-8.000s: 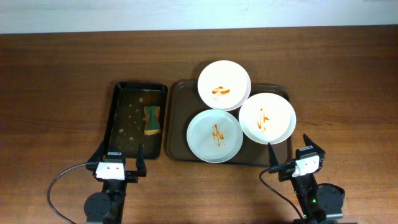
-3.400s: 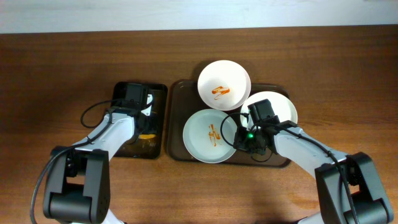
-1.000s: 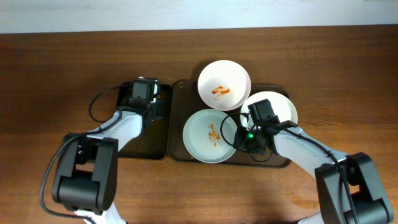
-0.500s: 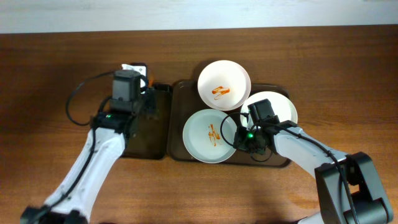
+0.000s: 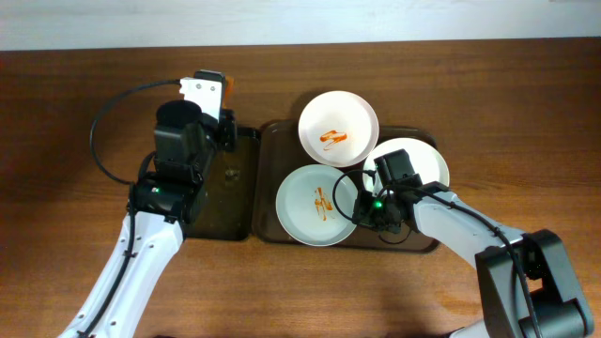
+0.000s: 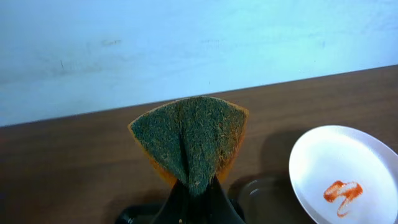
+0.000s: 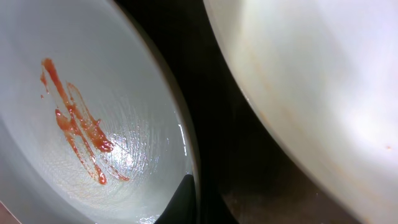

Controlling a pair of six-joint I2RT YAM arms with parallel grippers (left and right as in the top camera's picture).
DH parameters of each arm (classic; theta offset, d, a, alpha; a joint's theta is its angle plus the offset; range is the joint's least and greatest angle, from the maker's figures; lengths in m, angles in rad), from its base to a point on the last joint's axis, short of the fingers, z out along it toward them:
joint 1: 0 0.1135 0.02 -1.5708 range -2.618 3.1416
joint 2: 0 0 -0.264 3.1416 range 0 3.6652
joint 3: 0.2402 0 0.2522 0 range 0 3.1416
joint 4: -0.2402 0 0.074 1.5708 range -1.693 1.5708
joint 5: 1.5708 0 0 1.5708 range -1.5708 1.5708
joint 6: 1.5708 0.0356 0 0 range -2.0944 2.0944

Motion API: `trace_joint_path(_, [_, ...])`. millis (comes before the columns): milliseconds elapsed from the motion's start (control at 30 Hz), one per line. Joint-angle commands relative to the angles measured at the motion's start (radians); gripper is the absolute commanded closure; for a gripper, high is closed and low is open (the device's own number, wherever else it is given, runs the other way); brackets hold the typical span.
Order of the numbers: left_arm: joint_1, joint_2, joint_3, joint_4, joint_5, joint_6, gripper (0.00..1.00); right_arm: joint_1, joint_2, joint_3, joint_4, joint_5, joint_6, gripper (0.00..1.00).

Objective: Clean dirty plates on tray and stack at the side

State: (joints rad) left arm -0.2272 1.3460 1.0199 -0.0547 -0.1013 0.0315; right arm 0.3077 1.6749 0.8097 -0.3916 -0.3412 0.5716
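Three white plates smeared with ketchup lie on the brown tray (image 5: 270,141): a back plate (image 5: 338,129), a front plate (image 5: 317,205) and a right plate (image 5: 418,164) partly under my right arm. My right gripper (image 5: 362,208) is shut on the front plate's right rim; in the right wrist view its dark fingertip (image 7: 185,198) rests inside that rim (image 7: 81,124). My left gripper (image 5: 218,94) hangs high above the back end of the black tray, shut on a folded green-and-orange sponge (image 6: 189,140), whose orange edge (image 5: 225,84) shows from overhead.
A black tray (image 5: 230,202) holding water lies left of the brown tray, under my left arm. The white wall runs along the table's far edge (image 6: 186,43). Bare wood lies at the far left and far right.
My left arm has lifted the sponge out of the black tray and risen toward the back of the table. The right arm has come down to the front plate and now stands still; the plates have stayed in place.
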Motion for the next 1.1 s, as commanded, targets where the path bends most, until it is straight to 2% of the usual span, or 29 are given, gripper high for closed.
trace_joint_path(0, [-0.002,-0.023,0.010,0.064,0.008,0.036,1.00,0.013,0.016,0.004,-0.008,0.005,-0.013,0.96])
trace_joint_path(133, [-0.002,-0.023,0.010,0.101,0.008,0.047,1.00,0.013,0.016,0.004,-0.008,0.005,-0.013,0.96])
trace_joint_path(1067, [-0.002,-0.023,0.010,0.099,0.008,0.046,1.00,0.013,0.016,0.004,-0.008,0.005,-0.013,0.96])
